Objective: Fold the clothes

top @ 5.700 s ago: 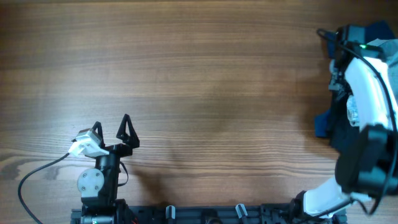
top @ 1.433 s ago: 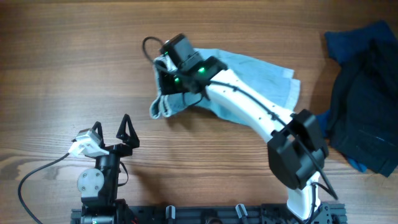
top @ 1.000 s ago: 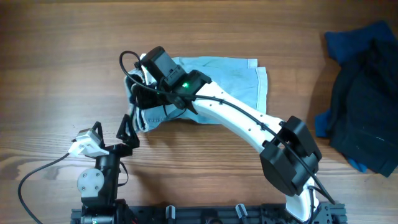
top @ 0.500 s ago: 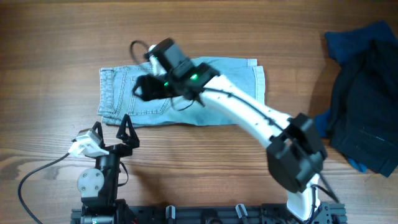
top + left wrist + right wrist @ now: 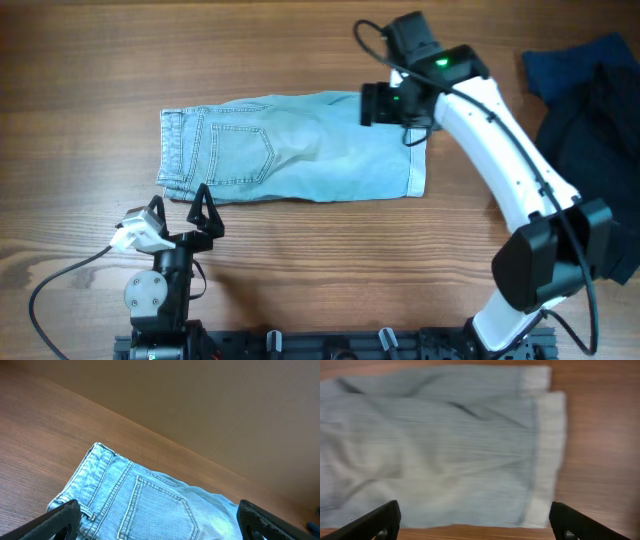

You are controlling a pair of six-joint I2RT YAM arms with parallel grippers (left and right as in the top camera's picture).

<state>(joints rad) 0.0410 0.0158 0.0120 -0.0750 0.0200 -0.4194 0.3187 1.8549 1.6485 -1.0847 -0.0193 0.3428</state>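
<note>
Denim shorts point(image 5: 290, 148) flat on table point(image 5: 300, 50) — left end effector point(image 5: 180, 198), right end effector point(image 5: 477, 522) spread wide, empty.

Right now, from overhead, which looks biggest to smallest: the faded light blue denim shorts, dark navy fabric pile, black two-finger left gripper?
Largest: denim shorts and navy pile, too close; the pile runs off-frame.
Smallest: left gripper.

The jean shorts point(image 5: 290, 148) are light blue, faded denim, spread flat with the back side up and a stitched pocket showing near the waistband. They stretch lengthwise away from the pile of dark cloth point(image 5: 590, 150). The pale leg hems are at the end nearer the pile, though well apart from it, and the waistband is at the far end. Soft creases cross the middle.
</note>
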